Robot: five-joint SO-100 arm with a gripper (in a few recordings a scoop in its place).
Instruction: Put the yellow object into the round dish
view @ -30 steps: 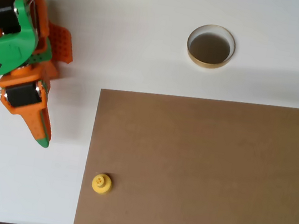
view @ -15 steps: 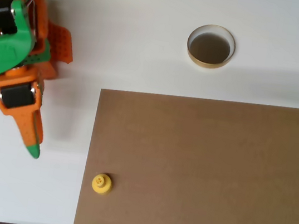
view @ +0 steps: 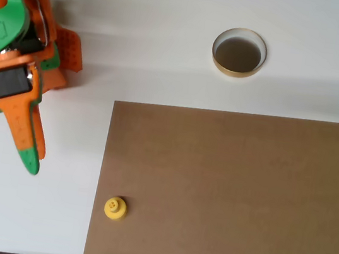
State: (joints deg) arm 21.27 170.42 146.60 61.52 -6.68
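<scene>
Yellow object (view: 114, 207) sits on the brown board's (view: 223, 192) lower left corner. At far left, the orange-and-green gripper (view: 29, 160), fingers partly open, points downward over the white table (view: 139, 33), having swung leftward since earlier. Round dish (view: 238, 52) rests upper right.

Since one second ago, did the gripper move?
Yes. The gripper swung left in the overhead view, away from the brown board edge.

end effector (view: 29, 160) partly open, pointing down-frame
</scene>
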